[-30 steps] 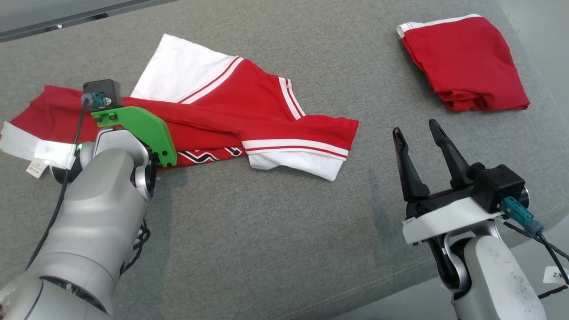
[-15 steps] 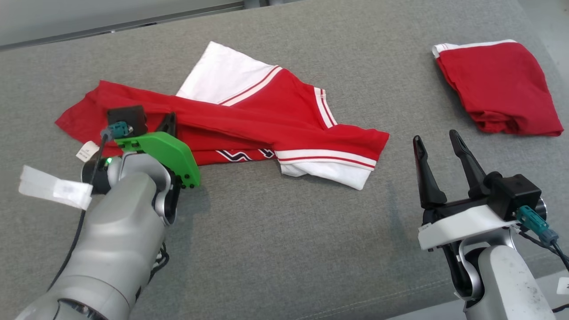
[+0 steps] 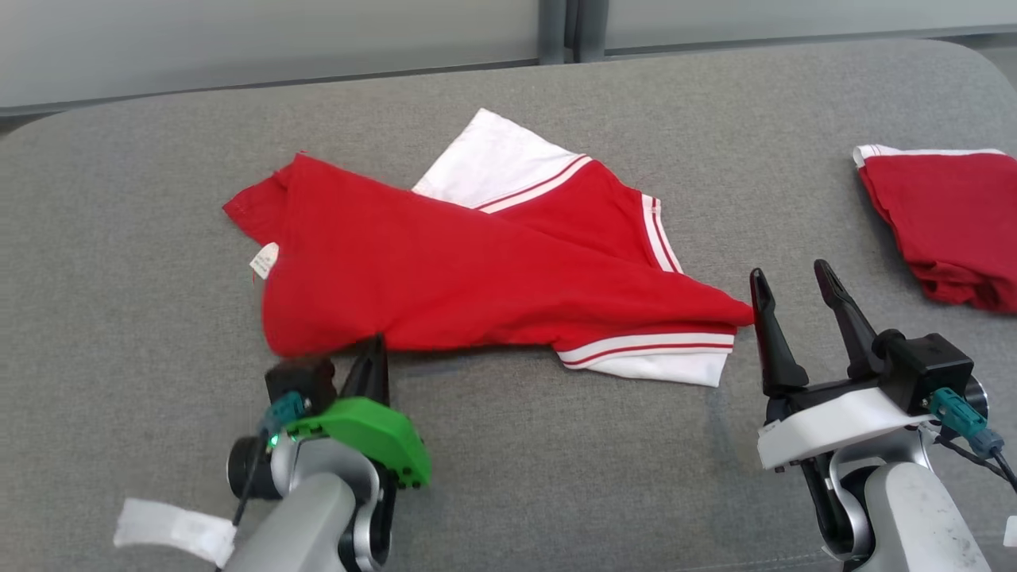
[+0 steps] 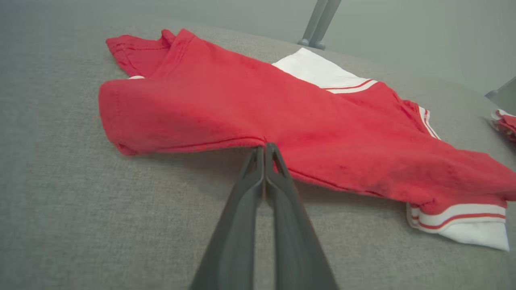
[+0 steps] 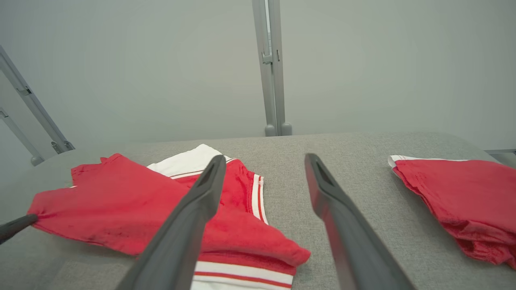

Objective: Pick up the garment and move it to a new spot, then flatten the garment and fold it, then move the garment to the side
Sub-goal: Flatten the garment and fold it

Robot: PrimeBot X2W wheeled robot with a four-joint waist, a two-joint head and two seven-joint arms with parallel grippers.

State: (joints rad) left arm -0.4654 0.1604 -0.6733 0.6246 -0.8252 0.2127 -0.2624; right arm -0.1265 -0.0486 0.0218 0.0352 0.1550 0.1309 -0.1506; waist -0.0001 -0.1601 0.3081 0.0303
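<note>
- My left gripper [image 4: 265, 147] is working nearest to me. Its fingers are pressed fully together and are pinching the near hem of the garment [image 3: 477, 270], which is tenting slightly towards the tips.
- My right gripper [image 3: 788, 272] is hovering with its fingers spread wide and holding nothing. It is just beside the striped white end of the cloth and not touching it.
- I am judging this to be the flattening step: I am drawing the near edge towards myself to spread the doubled-over red layer.
- To do it well, I am planning a low, slow pull along the cushion [image 3: 556, 492], so the fabric slides instead of bunching.
- I am also thinking of the right fingers taking the striped end, so the cloth is stretching between two holds and not pivoting around one.
- The pinch is sitting right at the hem's edge, so I am treating a slip as the main risk.
- The garment is lying in the middle of the cushion, between my two grippers. A small label [image 3: 264, 260] is showing at its left edge and a white panel is poking out on the far side.
- Nothing here is acting as a container except the cushion itself. It is bearing this garment and, well apart at the far right, a second red garment [image 3: 945, 214] lying folded.
</note>
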